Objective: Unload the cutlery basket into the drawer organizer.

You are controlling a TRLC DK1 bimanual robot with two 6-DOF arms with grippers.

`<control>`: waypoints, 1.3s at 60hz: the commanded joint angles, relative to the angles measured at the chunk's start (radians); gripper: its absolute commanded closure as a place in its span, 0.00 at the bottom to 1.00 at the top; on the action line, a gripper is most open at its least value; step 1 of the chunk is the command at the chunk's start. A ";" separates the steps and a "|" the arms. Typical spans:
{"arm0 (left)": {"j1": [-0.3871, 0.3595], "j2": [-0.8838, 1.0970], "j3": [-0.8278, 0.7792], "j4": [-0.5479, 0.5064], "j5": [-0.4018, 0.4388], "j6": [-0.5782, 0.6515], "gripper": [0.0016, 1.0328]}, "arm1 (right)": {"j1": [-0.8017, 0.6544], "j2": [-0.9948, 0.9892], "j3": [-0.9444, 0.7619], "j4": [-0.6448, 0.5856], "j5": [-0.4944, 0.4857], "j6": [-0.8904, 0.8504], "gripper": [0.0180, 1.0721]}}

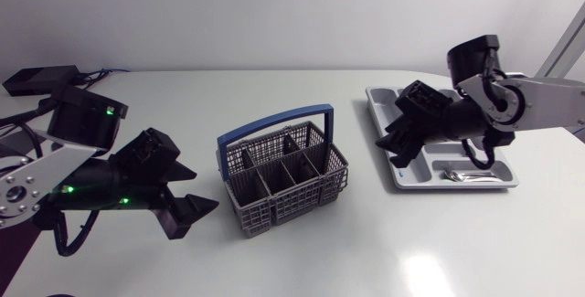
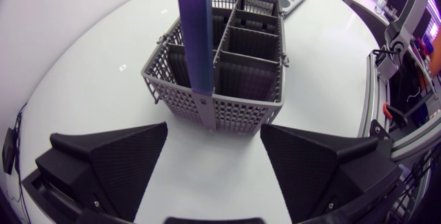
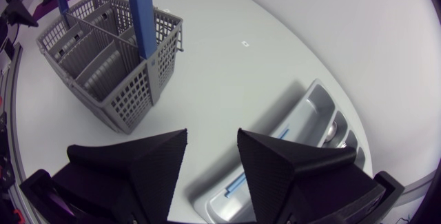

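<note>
Centrally on the tabletop (image 1: 366, 242) stands the cutlery basket (image 1: 274, 207), upright, its blue handle (image 1: 274, 123) arched over the compartments. The drawer organizer (image 1: 382, 103) lies well apart from it, on the right arm's side. Your right pincer (image 1: 399, 149) hangs over the organizer's end nearer the basket, jaws parted and holding nothing. Your left pincer (image 1: 203, 192) sits just short of the basket without touching it, jaws likewise spread and empty.

Judged step: fetching a piece from the basket. To do it well, you lower one pincer vertically into a single compartment, clear of the handle and the dividing walls. You close on a shaft rather than a bowl or blade, then lift straight until the piece clears the rim. The basket looks light, so a dragged wall may tip or slide it; you may steady it with the other pincer. Lay each piece flat along an organizer slot with its like.

Only the head view shows both arms together; it also shows silver cutlery (image 1: 468, 178) in the organizer's front slot. Only the left wrist view looks into the basket from its end: no piece rises above the rim, and whether any lies low in the dark compartments cannot be told. The right wrist view shows a slim blue piece (image 3: 238, 181) in the slot beneath that pincer, and rounded silver shapes (image 3: 333, 133) in a farther slot.
</note>
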 commanded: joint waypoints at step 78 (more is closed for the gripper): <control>0.114 0.504 0.277 0.199 0.004 0.106 0.08 | 0.348 0.049 -0.044 0.062 0.139 0.295 0.47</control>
